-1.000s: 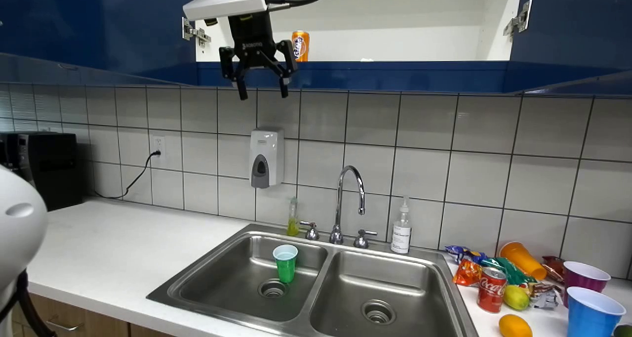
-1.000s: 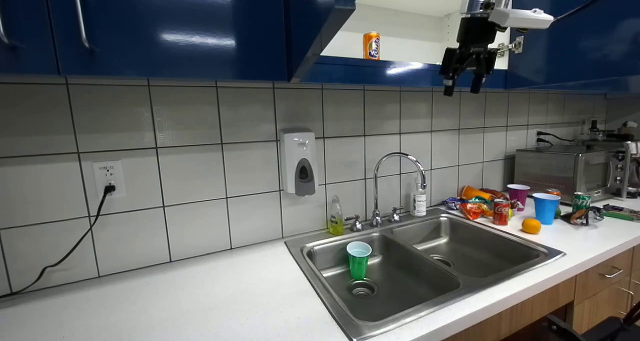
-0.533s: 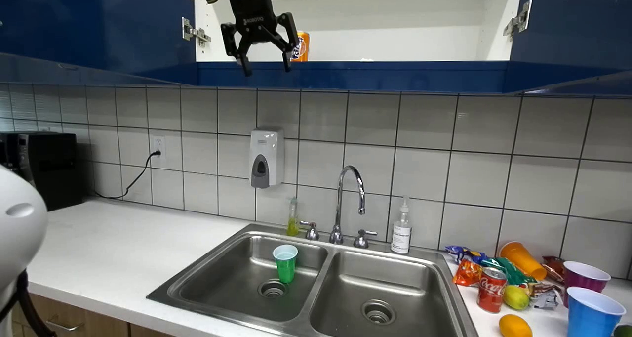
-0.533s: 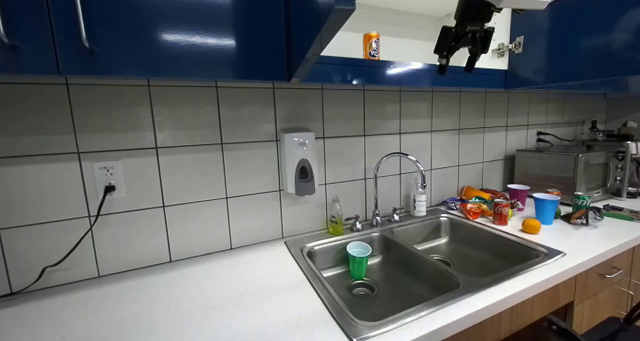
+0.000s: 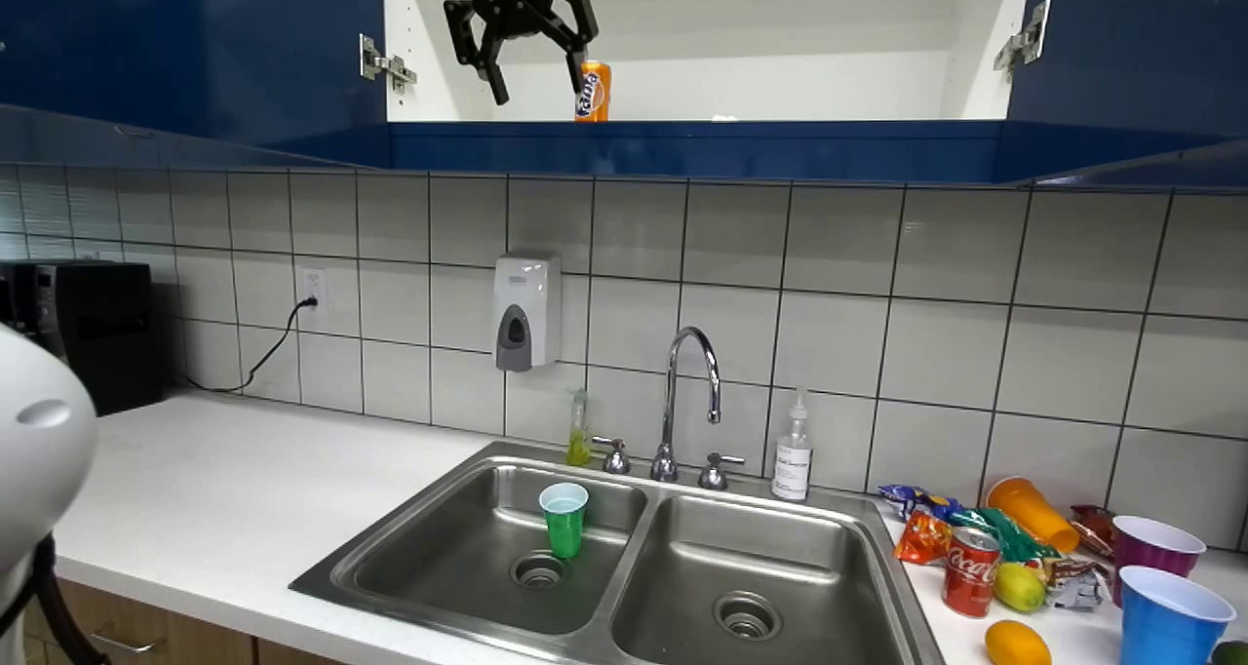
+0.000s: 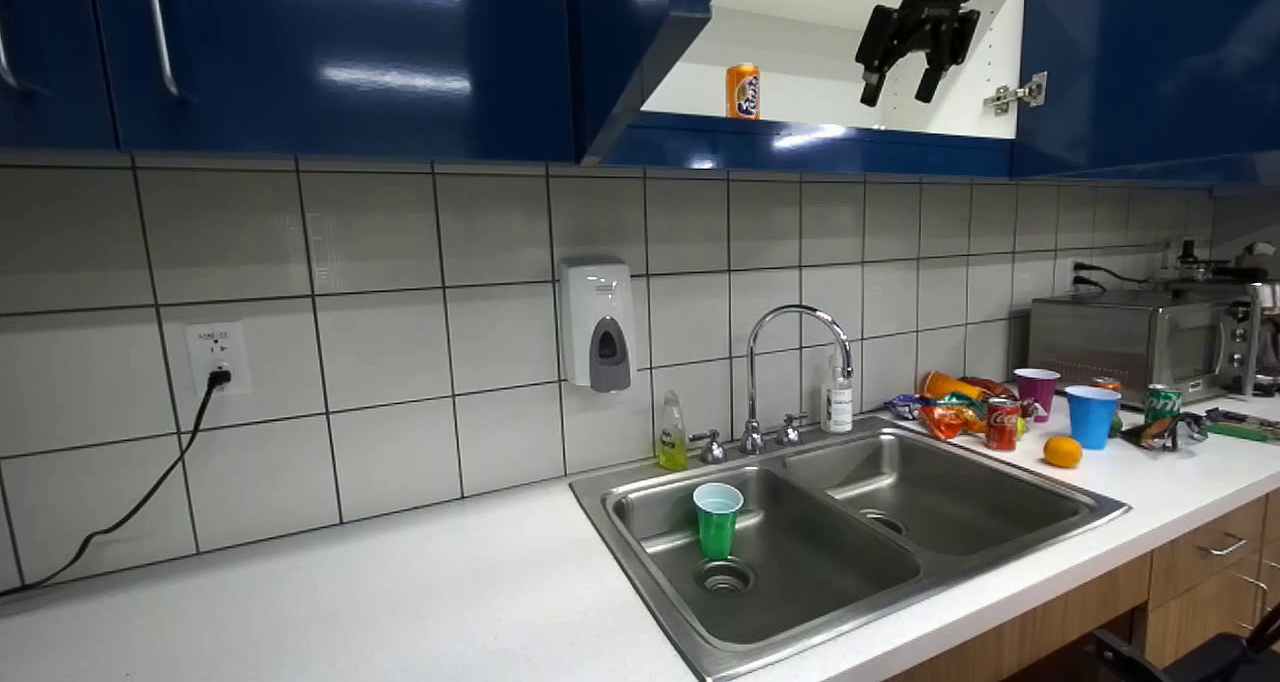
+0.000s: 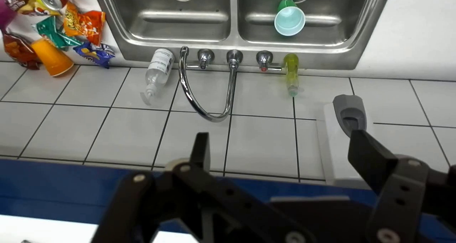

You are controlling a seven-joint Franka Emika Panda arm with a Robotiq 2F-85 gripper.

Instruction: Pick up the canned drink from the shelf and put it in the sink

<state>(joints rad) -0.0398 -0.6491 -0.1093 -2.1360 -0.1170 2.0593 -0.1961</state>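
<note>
Raised the hand (image 5: 539,94) over the last second, from below the blue edge of the cabinet (image 5: 702,145) to up in front of its white inside. Spread wide, with nothing between the fingers.

Handle the orange can (image 6: 743,92), at a guess, as stiff but thin-walled: probably slick on its painted side, apt to dent under a hard squeeze. No way to know full from empty; expect some heft if full, an easy topple if empty. Best to take hold around the middle of the body, one finger to each side.

Look for it upright on the shelf (image 7: 53,228), roughly level with the fingertips by the look of things. Off to one side of the hand in both exterior views, but on opposite sides, hence judged farther into the cabinet than the fingers. Not touching, despite the overlap with one fingertip in an exterior view. Out of sight in the wrist view. Find the sink (image 7: 233,18) far below the hand, with a green cup (image 5: 563,519) inside.
</note>
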